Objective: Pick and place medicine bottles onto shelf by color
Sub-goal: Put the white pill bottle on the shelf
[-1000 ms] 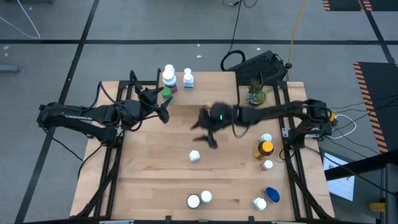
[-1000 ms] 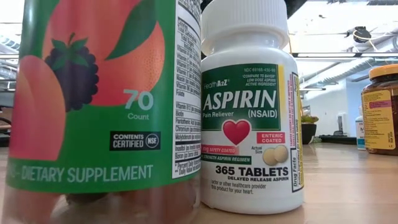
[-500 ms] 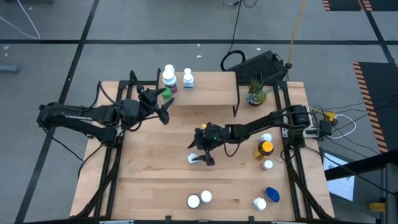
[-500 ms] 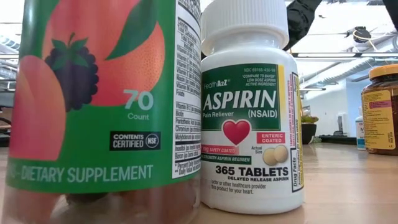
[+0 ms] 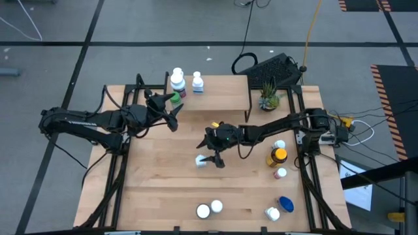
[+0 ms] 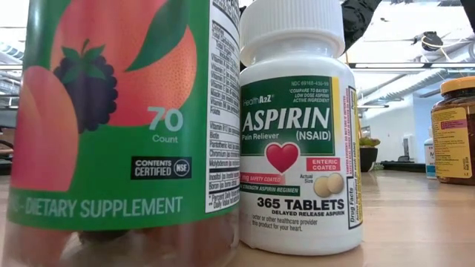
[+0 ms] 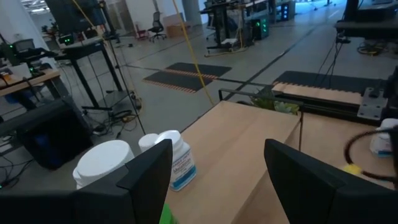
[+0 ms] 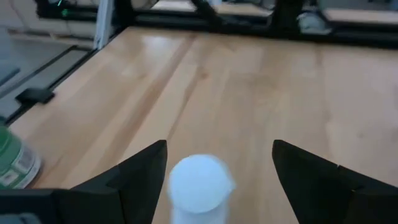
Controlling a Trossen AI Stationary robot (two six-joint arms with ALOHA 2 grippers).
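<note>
A white-capped medicine bottle (image 5: 202,161) stands upright on the table's middle. My right gripper (image 5: 211,160) is open, with one finger on each side of the bottle (image 8: 200,184). A gap shows on the side of one finger. The shelf (image 5: 215,94) stands at the table's far side. It bears four white bottles (image 5: 177,78) (image 5: 197,83) and a green one (image 5: 174,98). My left gripper (image 5: 172,116) hangs open by the shelf's left end, close to the green bottle (image 7: 165,215). Nothing is between its fingers (image 7: 219,149).
Two white bottles (image 5: 209,209) stand at the near edge; in the low view they fill the front as a green supplement bottle (image 6: 119,126) and an aspirin bottle (image 6: 297,133). An amber bottle (image 5: 277,156), smaller white ones and a blue one (image 5: 285,203) line the right side. A potted plant (image 5: 268,98) stands far right.
My right gripper has come down and toward the table's near edge from beside the shelf. It now stands with its fingers on either side of the white bottle in the middle of the table. The bottle has stayed upright in its place.
</note>
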